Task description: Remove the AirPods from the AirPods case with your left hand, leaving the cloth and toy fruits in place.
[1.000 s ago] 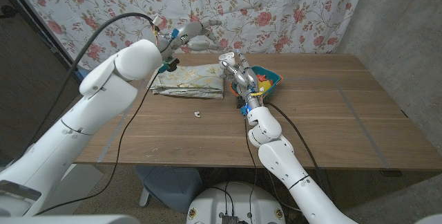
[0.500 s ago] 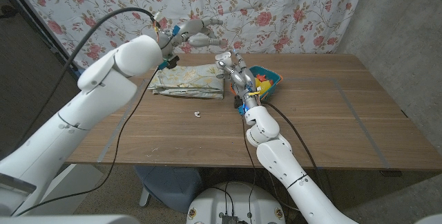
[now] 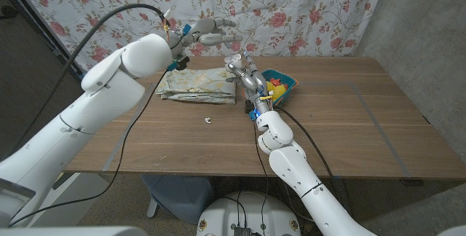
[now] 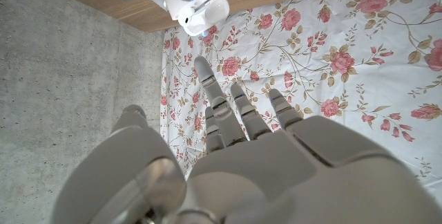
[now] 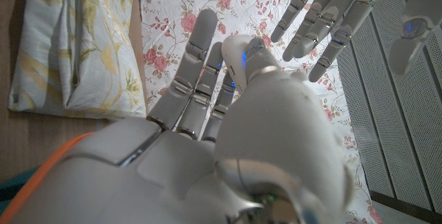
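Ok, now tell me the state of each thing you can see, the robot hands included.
Left robot hand: up by the floral curtain, fingers apart, holding nothing.
Right robot hand: over the table beside the cloth, grip unclear.
Pale floral fabric cloth: folded, flat on the wooden table.
Small white piece: loose on the table, too small to identify.
Blue plastic tray: upright, toy fruits inside.

Wooden table [image 3: 349, 127]; rose-print curtain [image 3: 291, 10] behind; grey concrete wall [image 3: 429, 25] right; dark panel [image 3: 29, 68] left.
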### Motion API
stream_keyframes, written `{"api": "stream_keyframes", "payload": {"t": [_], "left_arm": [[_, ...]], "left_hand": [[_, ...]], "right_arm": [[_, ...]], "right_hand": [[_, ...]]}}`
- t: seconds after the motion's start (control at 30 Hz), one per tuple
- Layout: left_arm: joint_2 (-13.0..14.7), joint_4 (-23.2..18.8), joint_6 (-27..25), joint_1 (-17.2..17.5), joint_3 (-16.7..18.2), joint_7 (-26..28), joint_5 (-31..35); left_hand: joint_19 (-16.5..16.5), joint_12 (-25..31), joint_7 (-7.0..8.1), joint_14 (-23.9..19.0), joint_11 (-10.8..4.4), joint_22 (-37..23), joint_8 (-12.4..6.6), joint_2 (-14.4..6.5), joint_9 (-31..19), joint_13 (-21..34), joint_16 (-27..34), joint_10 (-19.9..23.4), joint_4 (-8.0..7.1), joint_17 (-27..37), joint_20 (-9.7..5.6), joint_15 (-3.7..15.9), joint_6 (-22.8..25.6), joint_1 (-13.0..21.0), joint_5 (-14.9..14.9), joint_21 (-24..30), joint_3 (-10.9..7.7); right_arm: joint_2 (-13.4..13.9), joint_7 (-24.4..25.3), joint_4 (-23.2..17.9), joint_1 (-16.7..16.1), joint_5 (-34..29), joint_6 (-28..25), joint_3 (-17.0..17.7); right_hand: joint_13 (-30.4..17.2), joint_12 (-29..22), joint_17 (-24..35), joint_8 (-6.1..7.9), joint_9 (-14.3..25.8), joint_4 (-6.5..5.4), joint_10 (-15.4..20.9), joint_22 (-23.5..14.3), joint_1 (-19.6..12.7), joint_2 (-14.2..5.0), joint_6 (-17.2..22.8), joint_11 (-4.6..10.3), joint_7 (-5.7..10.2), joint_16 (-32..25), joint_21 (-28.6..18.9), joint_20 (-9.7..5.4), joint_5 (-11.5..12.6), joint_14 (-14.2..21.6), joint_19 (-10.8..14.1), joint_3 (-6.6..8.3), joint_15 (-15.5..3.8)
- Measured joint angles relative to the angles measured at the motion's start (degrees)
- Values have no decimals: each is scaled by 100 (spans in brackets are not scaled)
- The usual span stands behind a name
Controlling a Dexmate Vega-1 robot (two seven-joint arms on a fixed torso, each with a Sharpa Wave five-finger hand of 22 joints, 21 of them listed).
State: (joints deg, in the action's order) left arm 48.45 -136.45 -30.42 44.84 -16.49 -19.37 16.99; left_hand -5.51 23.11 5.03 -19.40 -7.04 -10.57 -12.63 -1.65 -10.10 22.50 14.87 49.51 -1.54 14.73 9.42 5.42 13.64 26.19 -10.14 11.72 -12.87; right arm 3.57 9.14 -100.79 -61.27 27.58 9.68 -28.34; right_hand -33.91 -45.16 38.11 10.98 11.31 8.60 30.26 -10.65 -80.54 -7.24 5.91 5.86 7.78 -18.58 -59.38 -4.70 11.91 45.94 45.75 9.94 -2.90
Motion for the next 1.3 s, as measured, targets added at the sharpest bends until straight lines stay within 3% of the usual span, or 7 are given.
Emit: {"api": "stream_keyframes", "payload": {"t": [0.3,0.67,1.3], "left_arm": [[151,-115,-147,-177,-241,-135,271],[194,-140,-243,-297,-477,-367,821],[-146,65,-87,-285,-603,-690,1575]], "left_hand": [[0,-11,-31,-79,27,0,-12,58,0,-99,0,231,-142,-64,0,1,173,-314,0,0,127],[-1,-109,-55,-78,-5,0,44,66,-1,-152,0,218,-173,-113,0,1,167,-457,0,0,159],[31,-365,-1,-24,80,1,122,37,-2,-258,-90,-133,-176,-197,31,-52,-25,-486,0,0,162]], "right_arm": [[-54,-43,52,11,78,-41,23],[-122,-85,105,15,144,-56,87],[-183,-186,146,3,237,-87,122]], "right_hand": [[0,-22,0,0,0,0,0,0,0,0,0,0,0,0,-3,0,0,0,0,0,0],[25,-22,-2,0,0,0,0,-1,1,1,1,0,0,0,-3,0,-1,0,0,0,0],[11,-16,-5,0,0,0,0,-1,1,1,1,0,0,5,-48,0,-1,0,0,0,0]]}}
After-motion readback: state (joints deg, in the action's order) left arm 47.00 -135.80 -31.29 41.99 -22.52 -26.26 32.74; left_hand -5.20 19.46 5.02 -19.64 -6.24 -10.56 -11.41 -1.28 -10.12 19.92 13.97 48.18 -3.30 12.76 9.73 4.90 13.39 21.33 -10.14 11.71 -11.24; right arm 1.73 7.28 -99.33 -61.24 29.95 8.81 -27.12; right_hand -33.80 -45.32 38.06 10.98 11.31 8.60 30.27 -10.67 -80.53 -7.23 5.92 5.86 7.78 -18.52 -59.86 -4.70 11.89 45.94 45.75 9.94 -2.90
